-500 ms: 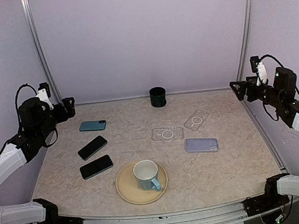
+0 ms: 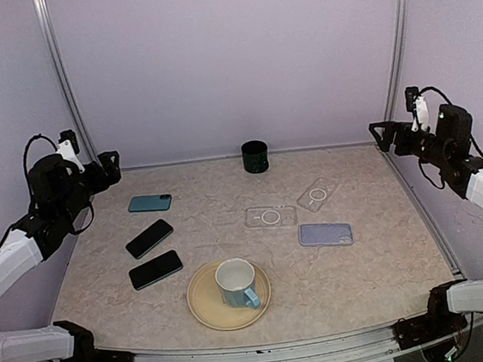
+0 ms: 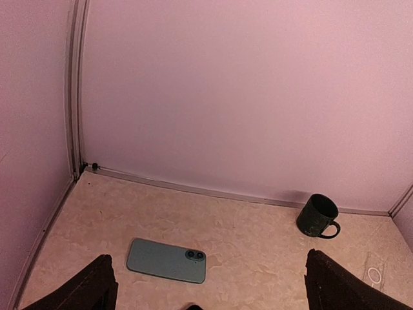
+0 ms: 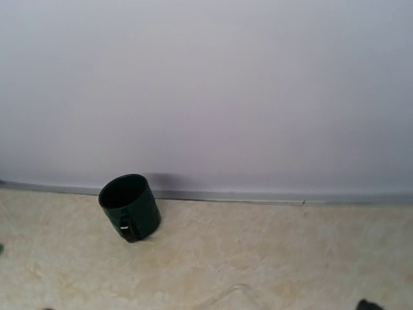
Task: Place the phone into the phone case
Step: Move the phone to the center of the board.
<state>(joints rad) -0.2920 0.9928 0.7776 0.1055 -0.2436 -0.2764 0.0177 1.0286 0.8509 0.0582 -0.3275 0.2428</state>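
Three phones lie on the left of the table: a teal one [image 2: 150, 204] face down, and two black ones [image 2: 150, 238] [image 2: 156, 269]. Two clear cases [image 2: 270, 217] [image 2: 317, 194] and a lavender case [image 2: 326, 234] lie right of centre. My left gripper [image 2: 107, 170] is open and empty, raised at the far left. In the left wrist view the teal phone [image 3: 166, 260] lies between and beyond its fingers [image 3: 93, 284]. My right gripper [image 2: 383, 139] is open and empty, raised at the far right. Only one fingertip [image 4: 369, 304] shows in its wrist view.
A dark green mug [image 2: 255, 156] stands at the back wall, also in the left wrist view [image 3: 317, 216] and the right wrist view [image 4: 129, 206]. A tan plate [image 2: 205, 313] with a pale blue cup [image 2: 236, 283] sits near the front centre. Walls enclose the table.
The right arm has shifted slightly and turned its gripper a little, at about the same height. The left arm has barely shifted. Nothing on the table has moved.
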